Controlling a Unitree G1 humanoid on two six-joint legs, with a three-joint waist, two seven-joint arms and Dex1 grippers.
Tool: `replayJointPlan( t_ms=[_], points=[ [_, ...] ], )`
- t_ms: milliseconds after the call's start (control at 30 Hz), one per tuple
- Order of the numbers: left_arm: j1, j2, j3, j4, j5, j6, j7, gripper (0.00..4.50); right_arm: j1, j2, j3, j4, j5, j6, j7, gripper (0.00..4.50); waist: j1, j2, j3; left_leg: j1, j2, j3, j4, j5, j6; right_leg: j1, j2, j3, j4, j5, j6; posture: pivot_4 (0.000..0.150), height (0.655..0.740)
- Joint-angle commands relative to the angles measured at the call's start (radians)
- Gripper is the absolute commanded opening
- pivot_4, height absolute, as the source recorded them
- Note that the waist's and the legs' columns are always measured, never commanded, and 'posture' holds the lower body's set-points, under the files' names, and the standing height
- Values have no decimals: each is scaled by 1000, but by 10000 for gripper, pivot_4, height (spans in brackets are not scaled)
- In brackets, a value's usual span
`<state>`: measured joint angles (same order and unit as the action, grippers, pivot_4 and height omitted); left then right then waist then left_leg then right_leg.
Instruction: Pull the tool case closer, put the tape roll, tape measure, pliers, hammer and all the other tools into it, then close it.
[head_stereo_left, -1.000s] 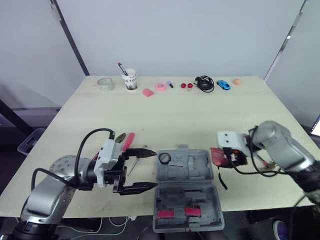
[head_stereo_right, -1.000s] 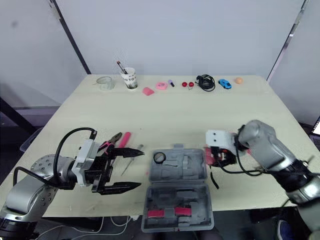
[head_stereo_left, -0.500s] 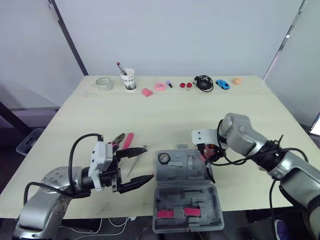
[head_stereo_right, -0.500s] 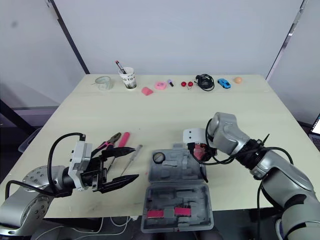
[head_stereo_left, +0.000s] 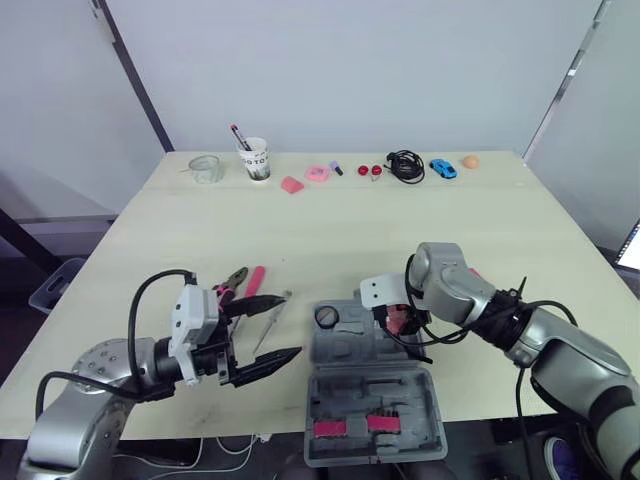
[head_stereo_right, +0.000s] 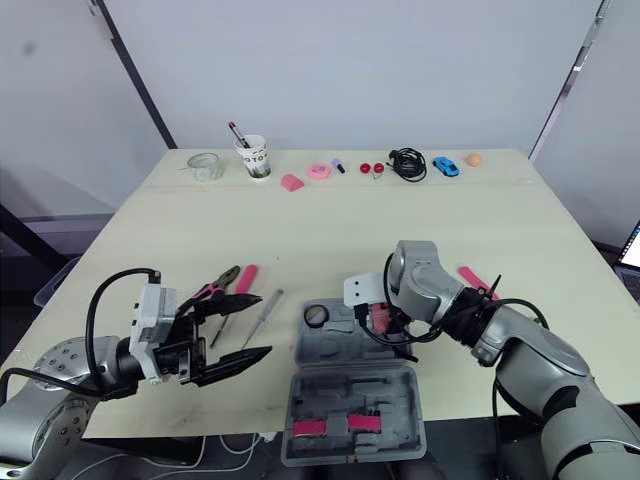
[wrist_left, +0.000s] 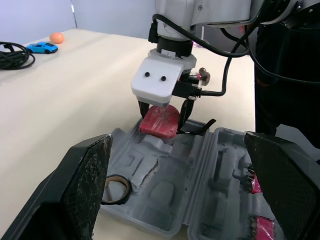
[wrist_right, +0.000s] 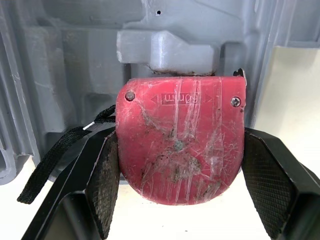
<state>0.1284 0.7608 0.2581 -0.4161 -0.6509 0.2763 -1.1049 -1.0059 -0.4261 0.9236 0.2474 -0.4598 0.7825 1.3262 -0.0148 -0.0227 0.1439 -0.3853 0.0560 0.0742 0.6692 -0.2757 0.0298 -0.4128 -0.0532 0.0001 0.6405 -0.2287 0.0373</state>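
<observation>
The grey tool case (head_stereo_left: 375, 392) lies open near the table's front edge, with the tape roll (head_stereo_left: 328, 317) in its far left pocket. My right gripper (head_stereo_left: 398, 322) is shut on the red tape measure (wrist_right: 179, 145) over the case's far right corner, and the black strap (wrist_right: 55, 160) dangles from it. My left gripper (head_stereo_left: 290, 326) stands open left of the case, holding nothing. Just beyond it on the table lie the pliers (head_stereo_left: 232, 283), a pink-handled tool (head_stereo_left: 255, 282) and a screwdriver (head_stereo_left: 270, 318). Another pink-handled tool (head_stereo_right: 472, 280) lies right of my right arm.
Along the table's back edge stand a glass jar (head_stereo_left: 206, 168), a cup with pens (head_stereo_left: 257, 160), pink bits (head_stereo_left: 319, 173), red balls (head_stereo_left: 376, 170), a black cable (head_stereo_left: 407, 166), a blue toy car (head_stereo_left: 443, 167) and an orange ball (head_stereo_left: 470, 161). Pink inserts (head_stereo_left: 350, 425) sit in the case's near half.
My right arm has swung left, carrying the tape measure from the table right of the case to over its far right corner. My left gripper has drawn back a little to the left.
</observation>
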Motion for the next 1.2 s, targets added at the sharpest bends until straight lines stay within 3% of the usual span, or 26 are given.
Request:
replayJointPlan(
  t_ms=[33,400,800,833,900,1200],
  points=[
    [0,8,21,-27,-2,-15,0,45000,-9,2,-17,10,-18,-12,-14,29497,0,0,0,0,0,0,0,0,0,0,0,0,0,0,0,1500,7400],
    [2,6,8,-33,7,-14,-1,45000,-2,32,-30,51,-28,-37,-61,29497,-3,-1,-1,1,0,0,0,0,0,0,0,0,1,0,0,1500,7400],
    [-12,2,-11,-18,16,-15,-15,45000,38,-13,-61,-34,-5,-30,-43,29497,0,0,0,0,0,0,0,0,0,0,-1,0,0,0,0,1500,7400],
    [-14,3,-12,-17,16,-16,-17,45000,42,-10,-64,-34,-4,-26,-45,39724,0,0,0,0,0,0,0,0,0,0,-1,0,0,0,0,1500,7400],
    [-15,3,-13,-14,17,-17,-18,45000,43,-2,-71,-27,-13,-12,-66,44908,-1,0,0,0,0,0,0,0,0,0,-1,0,0,0,0,1500,7400],
    [-15,0,-22,-17,17,-17,-18,45000,28,-35,-115,-105,-5,44,-60,44908,0,0,1,0,0,-1,-1,0,0,0,-1,0,-1,0,0,1500,7400]
  ],
)
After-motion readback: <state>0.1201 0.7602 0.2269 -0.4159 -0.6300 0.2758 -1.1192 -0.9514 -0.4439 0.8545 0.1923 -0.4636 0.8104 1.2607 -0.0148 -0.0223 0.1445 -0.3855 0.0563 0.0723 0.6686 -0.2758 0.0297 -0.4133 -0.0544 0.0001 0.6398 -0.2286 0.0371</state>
